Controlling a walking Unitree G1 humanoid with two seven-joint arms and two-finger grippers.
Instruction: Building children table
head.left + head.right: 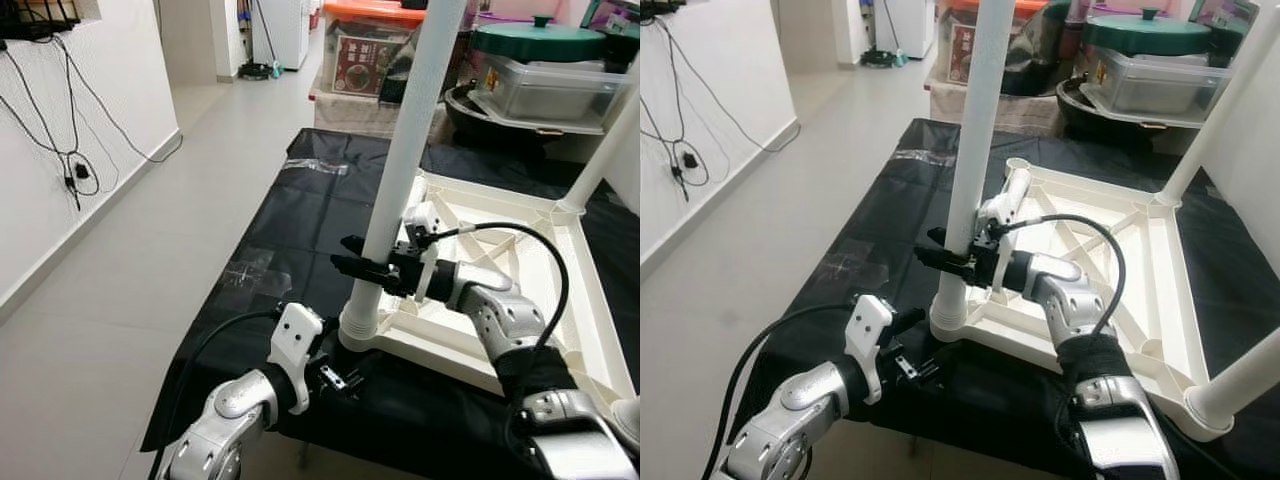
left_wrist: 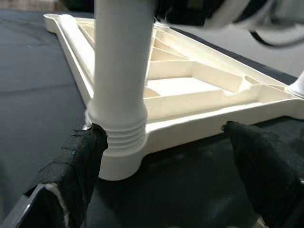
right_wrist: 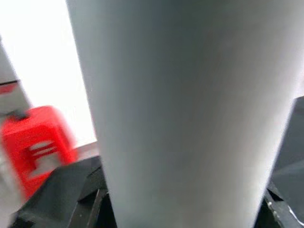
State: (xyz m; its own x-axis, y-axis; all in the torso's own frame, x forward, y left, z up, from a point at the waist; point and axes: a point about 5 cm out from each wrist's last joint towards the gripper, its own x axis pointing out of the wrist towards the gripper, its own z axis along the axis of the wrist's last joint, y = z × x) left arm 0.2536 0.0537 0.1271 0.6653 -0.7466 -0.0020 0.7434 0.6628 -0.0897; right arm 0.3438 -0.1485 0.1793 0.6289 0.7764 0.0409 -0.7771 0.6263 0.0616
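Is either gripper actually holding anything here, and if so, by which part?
The right gripper clasps the upright white table leg on its lower shaft, a little above the ribbed base. The left gripper is open at the leg's corner socket, holding nothing.

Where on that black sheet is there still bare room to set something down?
The black sheet lies bare between its floor-side edge and the upturned table top, and beyond the top toward the storage bins. The near corner is crowded: the right claw grips the leg, the left claw below.

Right end effector clamps upright leg.
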